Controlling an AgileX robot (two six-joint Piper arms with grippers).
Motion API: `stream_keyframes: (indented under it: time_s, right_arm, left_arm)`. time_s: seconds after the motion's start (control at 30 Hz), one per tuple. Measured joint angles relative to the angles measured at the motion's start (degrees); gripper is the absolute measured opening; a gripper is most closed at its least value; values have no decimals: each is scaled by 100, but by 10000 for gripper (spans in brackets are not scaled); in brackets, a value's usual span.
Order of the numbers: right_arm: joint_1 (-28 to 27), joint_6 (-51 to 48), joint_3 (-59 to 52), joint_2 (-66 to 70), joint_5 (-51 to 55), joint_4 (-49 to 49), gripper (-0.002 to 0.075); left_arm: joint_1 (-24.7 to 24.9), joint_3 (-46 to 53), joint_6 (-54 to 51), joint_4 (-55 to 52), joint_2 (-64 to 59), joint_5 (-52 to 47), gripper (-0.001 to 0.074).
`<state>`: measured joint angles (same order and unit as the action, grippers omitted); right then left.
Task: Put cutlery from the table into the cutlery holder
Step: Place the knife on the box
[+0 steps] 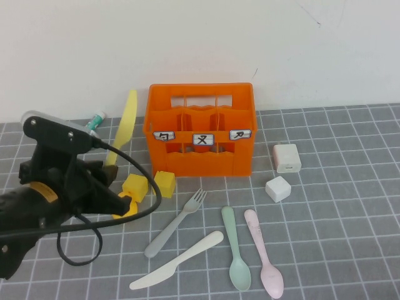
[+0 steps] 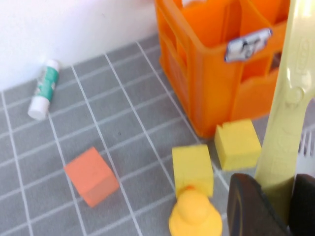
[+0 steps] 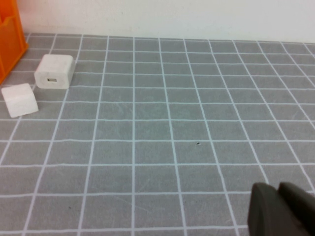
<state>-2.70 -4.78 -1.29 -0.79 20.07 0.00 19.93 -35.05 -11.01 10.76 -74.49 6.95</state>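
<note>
Grey tiled table [image 1: 350, 206] meets a white wall. Left of the orange cutlery holder [image 1: 201, 131], the left arm reaches in high, its left gripper [image 2: 266, 206] clamped on the yellow knife [image 1: 125, 125], which stands tilted just beside the crate. The right gripper [image 3: 280, 209], fingers pressed together and holding nothing, hovers well right of the crate. Before the crate lie one grey fork [image 1: 178, 222], one white knife [image 1: 178, 259], one mint-green spoon [image 1: 234, 250], one pink spoon [image 1: 262, 253]. Two yellow cubes [image 1: 164, 184] sit near its front corner.
</note>
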Motion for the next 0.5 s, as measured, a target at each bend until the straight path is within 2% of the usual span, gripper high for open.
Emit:
stream_keyframes:
  time_s: [0.33,0.5]
  right_arm:
    - [0,23,0,0,0,0,29]
    - [0,23,0,0,0,0,29]
  left_arm:
    - [0,13,174,35,0,764,144]
    - [0,13,883,-386,-33,1389,144]
